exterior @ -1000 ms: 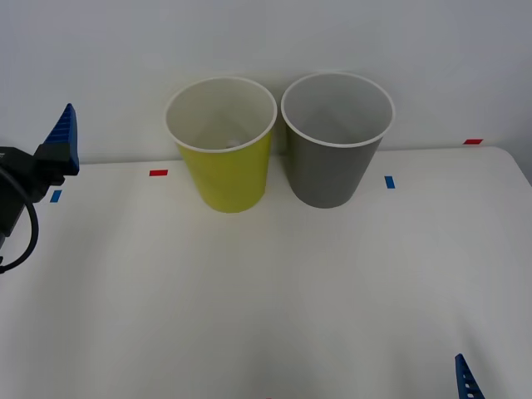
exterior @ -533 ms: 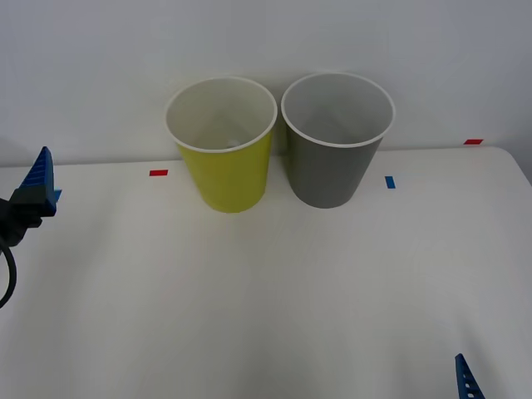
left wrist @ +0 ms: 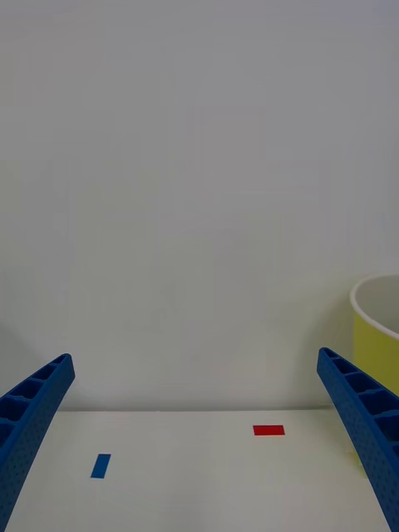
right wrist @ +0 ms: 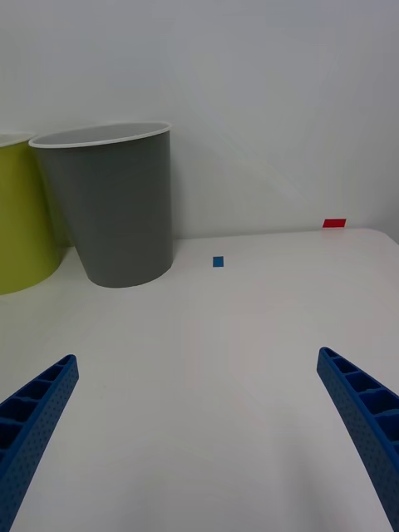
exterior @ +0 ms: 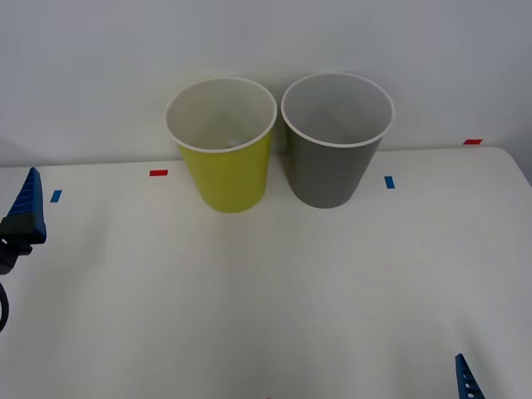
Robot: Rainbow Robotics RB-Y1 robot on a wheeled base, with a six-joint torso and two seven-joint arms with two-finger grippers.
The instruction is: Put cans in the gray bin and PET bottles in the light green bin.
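White table [exterior: 266,291] is seen bearing the light green bin [exterior: 224,158] and gray bin [exterior: 334,154], well beyond both wide-spread grippers: left gripper [left wrist: 199,449], right gripper [right wrist: 199,424].

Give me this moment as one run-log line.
left gripper: open, empty, high at table's left edge | right gripper: open, empty, near front edge | light green bin, gray bin: upright, side by side

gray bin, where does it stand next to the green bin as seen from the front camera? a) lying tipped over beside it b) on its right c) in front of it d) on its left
b: the gray bin stands upright just right of the green bin, both at the back of the table by the wall.
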